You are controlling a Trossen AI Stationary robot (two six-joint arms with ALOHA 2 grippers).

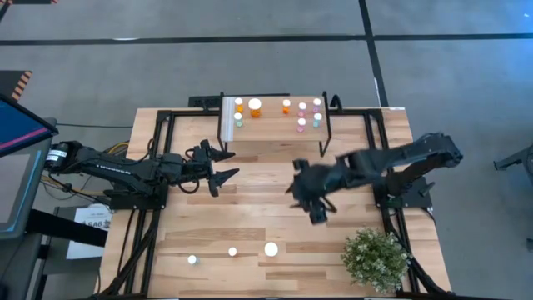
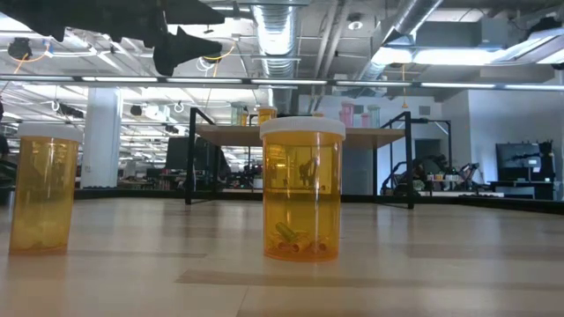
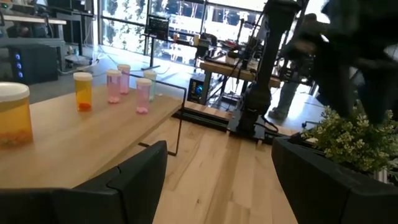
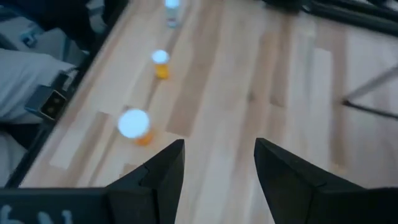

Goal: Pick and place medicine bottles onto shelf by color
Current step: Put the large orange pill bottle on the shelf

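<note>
I see my right gripper [image 1: 310, 207] parted and empty above the table. The left gripper [image 1: 218, 167] is spread wide, grasping nothing. The large orange bottle [image 2: 301, 188] contains some pills

Shelf [image 1: 275, 133] far side, holding upright orange, pink, teal bottles [image 1: 301, 125]; 3 white-capped bottles [image 1: 232, 251] near front edge.

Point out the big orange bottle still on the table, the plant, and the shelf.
big orange bottle [image 1: 271, 248], high view, on its white cap.
plant [image 1: 376, 258], high view, middle of its foliage.
shelf [image 1: 271, 125], high view, bare wood of its top.
</note>
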